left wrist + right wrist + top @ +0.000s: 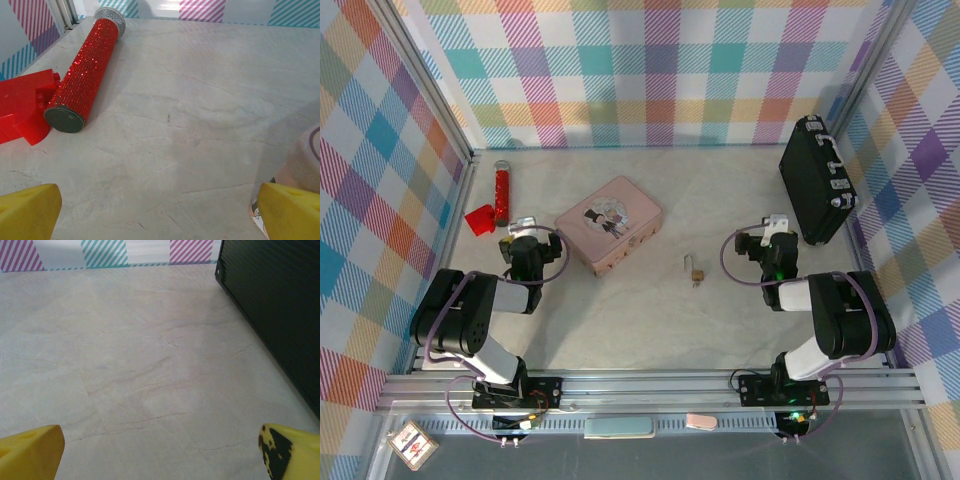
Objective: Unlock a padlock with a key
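Observation:
The tiny brass padlock (692,265) lies on the table's middle, between the two arms. A thin silvery key (697,281) lies right against its near side; it is too small to tell whether it sits in the lock. My left gripper (523,223) is raised at the left, beside the pink box, well left of the padlock. In the left wrist view the left gripper (160,215) is open, its yellow fingertips (27,210) wide apart over bare table. My right gripper (777,224) is right of the padlock. In the right wrist view the right gripper (160,455) is open and holds nothing.
A pink box with a cartoon picture (608,223) lies left of the padlock, its edge (305,160) by my left finger. A red glitter tube (85,75) and a red block (22,107) lie far left. A black case (815,180) stands at the right (275,315).

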